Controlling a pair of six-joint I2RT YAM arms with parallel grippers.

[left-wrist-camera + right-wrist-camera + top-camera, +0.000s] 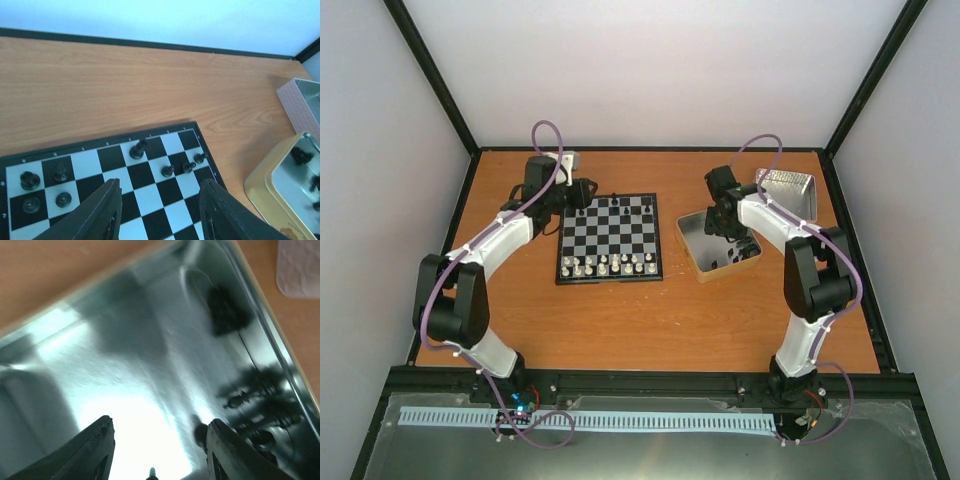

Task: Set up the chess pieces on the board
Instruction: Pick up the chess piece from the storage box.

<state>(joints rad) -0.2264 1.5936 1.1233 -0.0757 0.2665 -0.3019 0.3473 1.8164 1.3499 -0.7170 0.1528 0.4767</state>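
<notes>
The board (pixel 610 238) lies mid-table, with a few black chess pieces (pixel 615 203) on its far rows. In the left wrist view the board (pixel 150 197) shows black pieces on its far rows, one tall piece (pixel 137 149) and three small ones (pixel 189 166) to the right, more at the left (pixel 30 181). My left gripper (pixel 582 193) hovers open and empty over the board's far left part (pixel 160 202). My right gripper (pixel 725 223) is open inside the gold-rimmed tin tray (pixel 705 268). Its fingers (pixel 160 450) straddle shiny tray floor, with a black piece (pixel 200 432) beside the right finger and more black pieces (pixel 227 310) further off.
Cream pieces (pixel 610 265) fill the board's near rows. A second tin tray (pixel 790 190) stands at the far right, its pinkish side showing in the left wrist view (pixel 297 105). Black frame rails edge the table.
</notes>
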